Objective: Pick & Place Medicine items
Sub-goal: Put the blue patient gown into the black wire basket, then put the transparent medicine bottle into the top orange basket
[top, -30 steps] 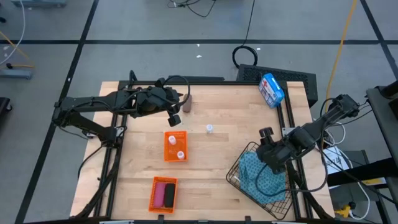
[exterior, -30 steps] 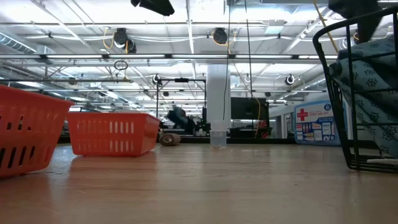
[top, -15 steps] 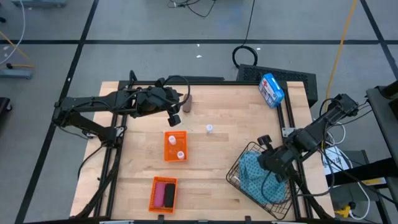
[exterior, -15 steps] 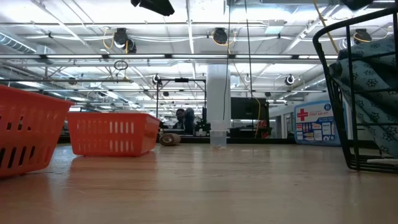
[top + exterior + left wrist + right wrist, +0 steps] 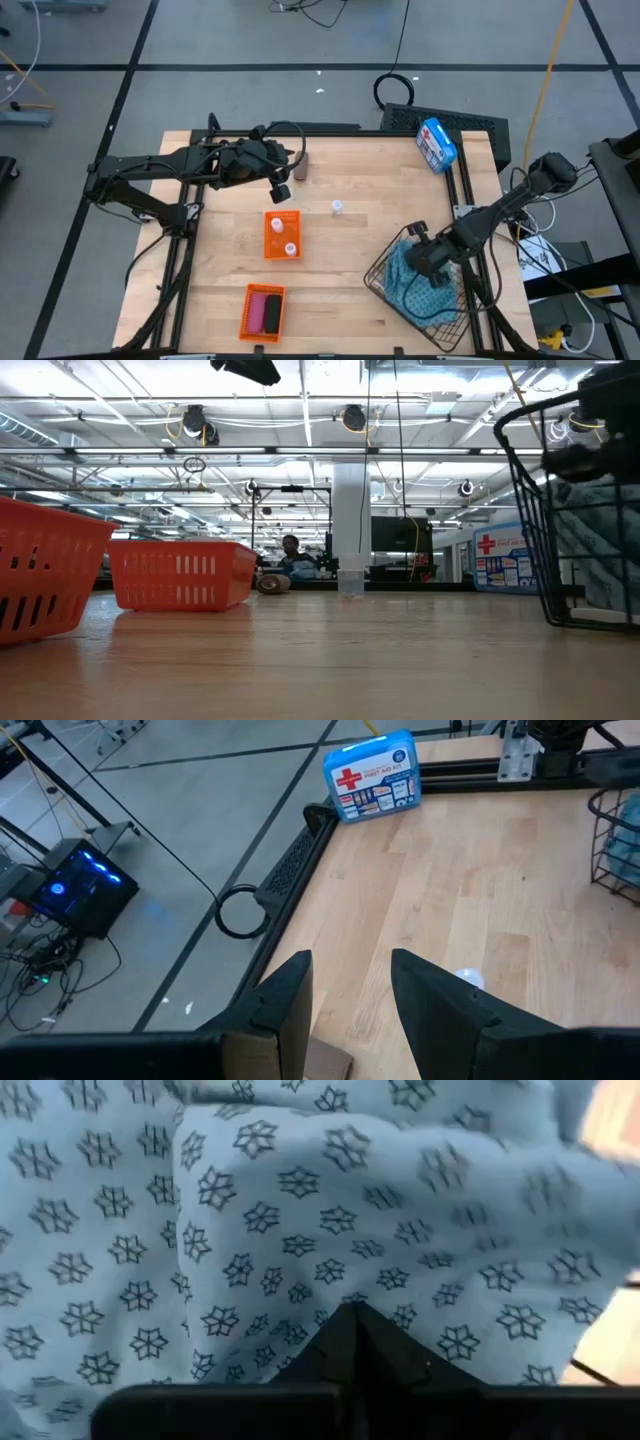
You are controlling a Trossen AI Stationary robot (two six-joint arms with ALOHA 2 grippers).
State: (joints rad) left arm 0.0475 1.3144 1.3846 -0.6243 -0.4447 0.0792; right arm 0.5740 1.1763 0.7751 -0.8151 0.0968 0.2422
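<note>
From above, the left gripper (image 5: 281, 191) hovers at the far left of the table, jaws partly apart and holding nothing, with the brown cylinder (image 5: 300, 166) just beyond it. One white vial (image 5: 337, 207) stands alone mid-table; two vials sit in the orange basket (image 5: 281, 234), and the pink and black cylinders in the nearer orange basket (image 5: 264, 311).

At table height, that vial (image 5: 350, 580) looks tiny, light and easily tipped; I'd pinch it across its sides.

The left wrist view shows its fingers (image 5: 287, 1005) spread, the vial (image 5: 465, 978) just past them.

The right gripper (image 5: 352, 1342) is pinched shut with its tips against the blue patterned cloth (image 5: 300, 1210) in the wire basket (image 5: 420, 300) at the near right.
</note>
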